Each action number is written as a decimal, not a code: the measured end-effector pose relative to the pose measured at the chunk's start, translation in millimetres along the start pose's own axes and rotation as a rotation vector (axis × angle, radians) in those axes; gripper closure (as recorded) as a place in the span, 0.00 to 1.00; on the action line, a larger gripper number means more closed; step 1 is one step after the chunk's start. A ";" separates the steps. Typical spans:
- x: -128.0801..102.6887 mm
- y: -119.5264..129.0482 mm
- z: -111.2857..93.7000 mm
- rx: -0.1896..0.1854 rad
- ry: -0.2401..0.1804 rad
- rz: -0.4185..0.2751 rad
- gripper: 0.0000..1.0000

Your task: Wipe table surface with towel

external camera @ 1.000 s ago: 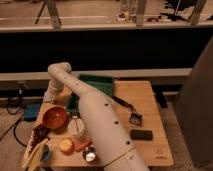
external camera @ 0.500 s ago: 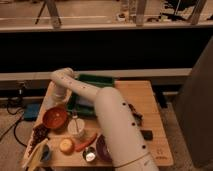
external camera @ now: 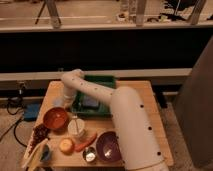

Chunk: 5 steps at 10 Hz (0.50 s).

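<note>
Hand (external camera: 65, 102) sits low at surface's (external camera: 54, 91) left edge beside tray; can't tell my grip. Press flat, sweep slowly, clear of bowl (external camera: 55, 119).

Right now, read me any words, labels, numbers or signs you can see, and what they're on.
None: no readable text shows on the table, the tray or the orange bowl.
The tool carries no marking either; it sits low at the table's left, beside the tray.
</note>
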 end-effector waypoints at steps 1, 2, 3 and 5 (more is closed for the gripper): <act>6.0 -6.1 -3.9 0.014 0.009 0.016 0.98; 9.9 -11.3 -6.6 0.023 0.016 0.027 0.98; 14.7 -18.5 -10.0 0.034 0.024 0.037 0.98; 20.0 -32.3 -9.7 0.036 0.043 0.049 0.98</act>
